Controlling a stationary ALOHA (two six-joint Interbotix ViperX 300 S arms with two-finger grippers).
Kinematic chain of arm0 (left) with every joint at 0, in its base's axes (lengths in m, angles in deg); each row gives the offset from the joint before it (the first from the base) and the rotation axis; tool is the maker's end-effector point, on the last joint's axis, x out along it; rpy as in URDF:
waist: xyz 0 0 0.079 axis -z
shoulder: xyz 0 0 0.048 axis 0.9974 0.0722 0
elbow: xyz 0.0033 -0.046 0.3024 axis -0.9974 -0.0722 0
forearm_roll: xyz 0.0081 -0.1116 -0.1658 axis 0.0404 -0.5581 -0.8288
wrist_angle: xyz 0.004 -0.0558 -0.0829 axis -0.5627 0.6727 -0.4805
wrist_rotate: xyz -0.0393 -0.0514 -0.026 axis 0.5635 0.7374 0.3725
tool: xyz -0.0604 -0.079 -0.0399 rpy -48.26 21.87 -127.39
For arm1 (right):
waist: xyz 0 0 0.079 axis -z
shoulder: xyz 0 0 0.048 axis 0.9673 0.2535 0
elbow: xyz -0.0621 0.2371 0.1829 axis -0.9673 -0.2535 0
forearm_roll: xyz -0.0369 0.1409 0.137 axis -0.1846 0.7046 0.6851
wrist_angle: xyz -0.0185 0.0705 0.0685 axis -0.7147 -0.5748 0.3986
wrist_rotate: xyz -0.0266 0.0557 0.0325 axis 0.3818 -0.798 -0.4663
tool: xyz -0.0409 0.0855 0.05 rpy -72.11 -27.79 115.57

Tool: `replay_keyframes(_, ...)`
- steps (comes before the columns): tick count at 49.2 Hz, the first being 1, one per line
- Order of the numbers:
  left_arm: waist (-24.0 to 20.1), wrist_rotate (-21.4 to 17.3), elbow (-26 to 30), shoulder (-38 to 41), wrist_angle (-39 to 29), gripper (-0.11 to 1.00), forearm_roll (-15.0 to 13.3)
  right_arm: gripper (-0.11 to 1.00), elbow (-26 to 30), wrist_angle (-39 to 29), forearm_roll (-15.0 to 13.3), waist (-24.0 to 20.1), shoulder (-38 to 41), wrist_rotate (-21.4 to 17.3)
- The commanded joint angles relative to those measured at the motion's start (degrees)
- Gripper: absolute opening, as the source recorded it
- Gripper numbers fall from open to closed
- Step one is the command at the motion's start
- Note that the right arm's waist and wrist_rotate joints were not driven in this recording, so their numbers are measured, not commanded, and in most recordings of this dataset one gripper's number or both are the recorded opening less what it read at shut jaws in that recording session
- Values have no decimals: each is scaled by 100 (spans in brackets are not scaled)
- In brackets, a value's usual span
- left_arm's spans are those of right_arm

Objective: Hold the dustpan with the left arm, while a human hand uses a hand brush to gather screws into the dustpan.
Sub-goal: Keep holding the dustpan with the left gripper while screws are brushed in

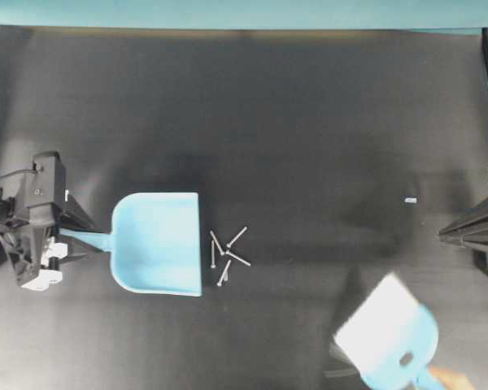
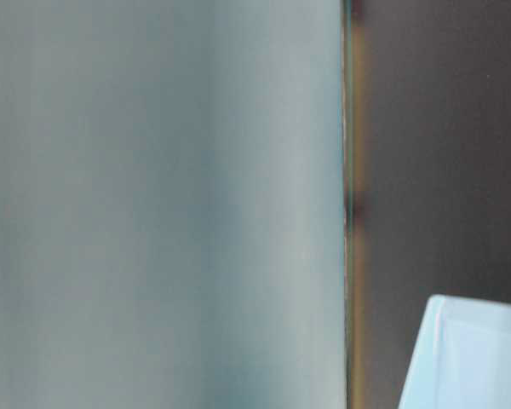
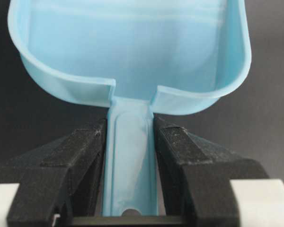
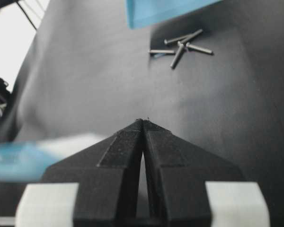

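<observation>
Overhead exterior: left hand (image 1: 65,236) clenched on light blue plastic dustpan (image 1: 157,242); silver screws (image 1: 228,253) unswept; white-bristled hand brush (image 1: 386,331) must sweep next.

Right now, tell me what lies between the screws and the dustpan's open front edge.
Nothing visible. The screws lie in a loose cluster on the bare dark mat just off the straight front edge of the dustpan, which the left gripper clamps by its handle. The hand brush is off toward the right gripper.
</observation>
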Motion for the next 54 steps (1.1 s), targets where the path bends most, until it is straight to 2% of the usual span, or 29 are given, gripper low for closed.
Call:
replay_keyframes(1, 26, 264, 0, 264, 360, 32, 18, -1, 26, 26, 0, 0, 26, 0)
replay_keyframes(6, 141, 466, 18, 677, 334, 32, 9, -1, 35, 26, 9, 0, 26, 0)
replay_keyframes(18, 193, 431, 176, 1415, 369, 32, 9, -1, 35, 26, 0, 0, 18, 0)
replay_keyframes(32, 185, 387, 97, 1397, 343, 32, 9, -1, 26, 26, 0, 0, 18, 0)
replay_keyframes(38, 185, 220, 97, 1318, 149, 32, 9, -1, 26, 26, 0, 0, 26, 9)
replay_keyframes(54, 123, -483, 536, 932, -1028, 32, 9, -1, 26, 26, 9, 0, 18, 0)
